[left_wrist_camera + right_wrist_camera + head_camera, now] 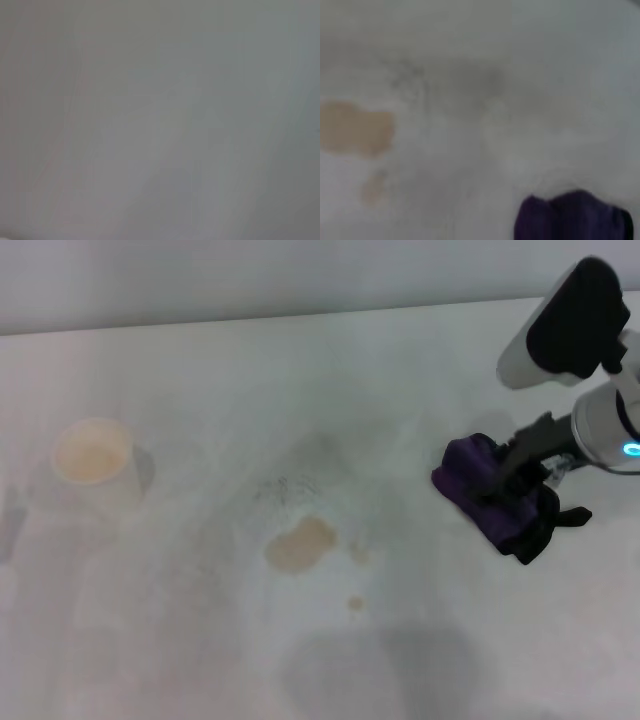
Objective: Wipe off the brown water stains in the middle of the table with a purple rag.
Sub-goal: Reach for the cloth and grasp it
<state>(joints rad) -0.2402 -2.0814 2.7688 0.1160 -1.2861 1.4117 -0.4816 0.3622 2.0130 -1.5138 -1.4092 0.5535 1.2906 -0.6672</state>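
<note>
The brown water stains (300, 543) are a pale tan blotch in the middle of the white table (200, 660), with two small tan drops to its right and front right. The purple rag (480, 485) lies bunched to the right of the stains, a black loop sticking out at its right end. My right gripper (510, 468) reaches in from the right, its black fingers pressed into the rag but still open. The right wrist view shows the blotch (355, 127), a drop (374, 187) and an edge of the rag (570, 217). My left gripper is out of view.
A pale cup (92, 462) with a tan inside stands at the left of the table. A faint grey speckled smudge (295, 480) lies just behind the stains. The left wrist view shows only a plain grey-white surface.
</note>
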